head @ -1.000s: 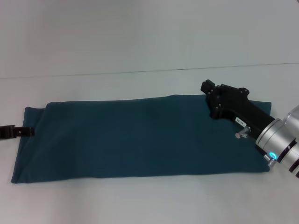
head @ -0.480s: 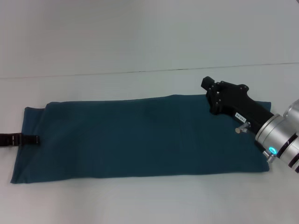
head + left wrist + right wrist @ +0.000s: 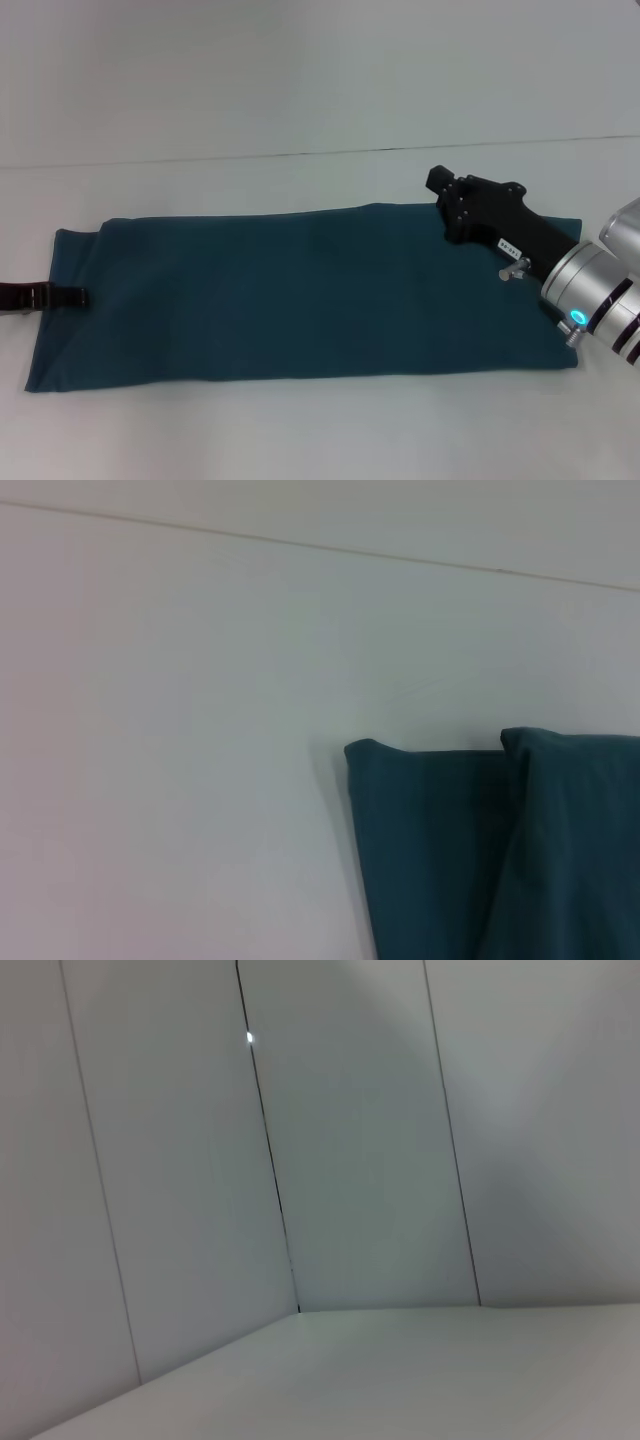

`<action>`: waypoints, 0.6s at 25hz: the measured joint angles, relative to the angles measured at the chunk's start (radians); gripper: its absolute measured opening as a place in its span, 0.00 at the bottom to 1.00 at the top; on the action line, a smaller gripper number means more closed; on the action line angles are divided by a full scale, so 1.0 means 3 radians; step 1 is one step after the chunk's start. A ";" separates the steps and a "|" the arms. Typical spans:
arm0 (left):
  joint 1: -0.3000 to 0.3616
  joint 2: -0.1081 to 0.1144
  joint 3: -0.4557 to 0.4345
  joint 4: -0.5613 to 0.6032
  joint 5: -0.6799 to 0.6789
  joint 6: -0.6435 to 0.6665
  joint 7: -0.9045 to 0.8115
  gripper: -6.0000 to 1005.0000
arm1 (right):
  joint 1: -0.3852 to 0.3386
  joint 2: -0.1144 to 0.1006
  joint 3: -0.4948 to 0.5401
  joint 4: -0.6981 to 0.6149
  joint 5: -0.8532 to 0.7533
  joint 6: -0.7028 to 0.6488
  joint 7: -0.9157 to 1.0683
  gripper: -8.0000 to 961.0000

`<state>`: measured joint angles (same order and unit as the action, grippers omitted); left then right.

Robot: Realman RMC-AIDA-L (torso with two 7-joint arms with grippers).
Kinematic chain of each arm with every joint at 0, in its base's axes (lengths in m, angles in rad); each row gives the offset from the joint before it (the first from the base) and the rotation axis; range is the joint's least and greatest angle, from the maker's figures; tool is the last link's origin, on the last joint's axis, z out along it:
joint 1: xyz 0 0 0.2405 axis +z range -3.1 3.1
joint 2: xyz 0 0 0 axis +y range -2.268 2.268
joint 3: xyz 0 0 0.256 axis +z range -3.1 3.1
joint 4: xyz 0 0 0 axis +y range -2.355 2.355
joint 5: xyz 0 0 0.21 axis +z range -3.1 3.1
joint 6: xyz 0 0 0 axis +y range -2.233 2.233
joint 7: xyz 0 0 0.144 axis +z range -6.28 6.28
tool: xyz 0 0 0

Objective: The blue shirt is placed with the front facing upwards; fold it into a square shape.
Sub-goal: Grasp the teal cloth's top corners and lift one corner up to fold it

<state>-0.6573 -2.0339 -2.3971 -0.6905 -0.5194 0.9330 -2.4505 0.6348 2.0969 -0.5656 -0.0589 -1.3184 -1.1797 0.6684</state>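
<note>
At the far left, the left gripper is touching the edge of the long folded dark teal-blue cotton shirt lying flat across the white table; the right gripper is hovering over its right end. Whether either gripper is spread, I cannot tell.

Black right claw on silver wrist.

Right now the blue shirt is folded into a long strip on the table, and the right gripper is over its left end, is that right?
Not quite. The blue shirt does lie as a long strip on the table, but the right gripper is over its right end. The left gripper is at the left end. The head view shows this.
</note>
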 joint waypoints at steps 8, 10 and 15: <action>0.0180 -0.0252 0.0007 -0.0591 0.0000 0.0064 -0.0021 0.87 | 0.0029 0.0000 -0.0008 0.0000 -0.0008 0.0061 0.0088 0.01; 0.0224 -0.0302 0.0001 -0.0760 -0.0003 0.0136 -0.0025 0.86 | 0.0029 0.0000 -0.0011 0.0000 -0.0008 0.0054 0.0097 0.01; 0.0207 -0.0277 -0.0006 -0.0758 -0.0003 0.0218 -0.0022 0.71 | 0.0025 -0.0001 -0.0013 -0.0005 -0.0003 0.0033 0.0135 0.01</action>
<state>-0.5952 -2.1170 -2.3989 -0.9179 -0.5203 0.9983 -2.4573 0.6422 2.0965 -0.5696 -0.0605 -1.3193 -1.1698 0.7090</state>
